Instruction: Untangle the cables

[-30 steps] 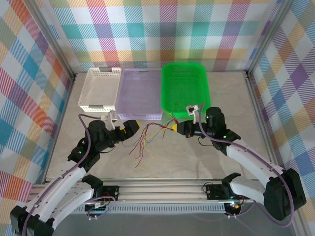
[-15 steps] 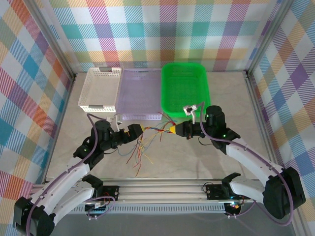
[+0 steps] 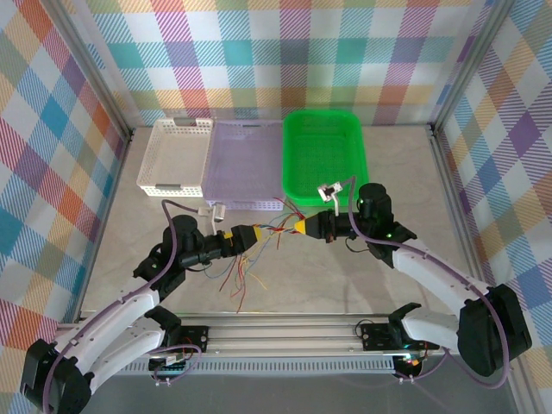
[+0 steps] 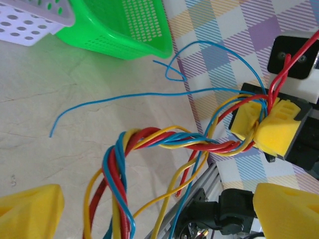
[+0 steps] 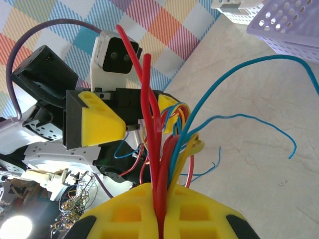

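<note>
The cables (image 3: 269, 229) are thin red, yellow and blue wires, twisted together and strung in the air between my two grippers. Their loose ends hang to the tabletop (image 3: 241, 280). My right gripper (image 3: 302, 226) is shut on one end of the bundle; in the right wrist view its yellow fingers (image 5: 124, 214) pinch the red, blue and yellow cables (image 5: 160, 164). My left gripper (image 3: 250, 233) is open, and in the left wrist view its yellow fingertips (image 4: 30, 211) stand wide either side of the twisted cables (image 4: 117, 169) without touching them. A blue end (image 4: 99, 102) trails over the table.
Three baskets stand in a row at the back: white (image 3: 164, 155), lilac (image 3: 226, 185) and green (image 3: 295, 177). The lilac and green baskets lie just behind the grippers. A metal rail (image 3: 285, 332) runs along the near edge.
My left gripper has moved right, toward the right gripper, and now straddles the twisted bundle. The right gripper has shifted slightly left, still holding the cables.
</note>
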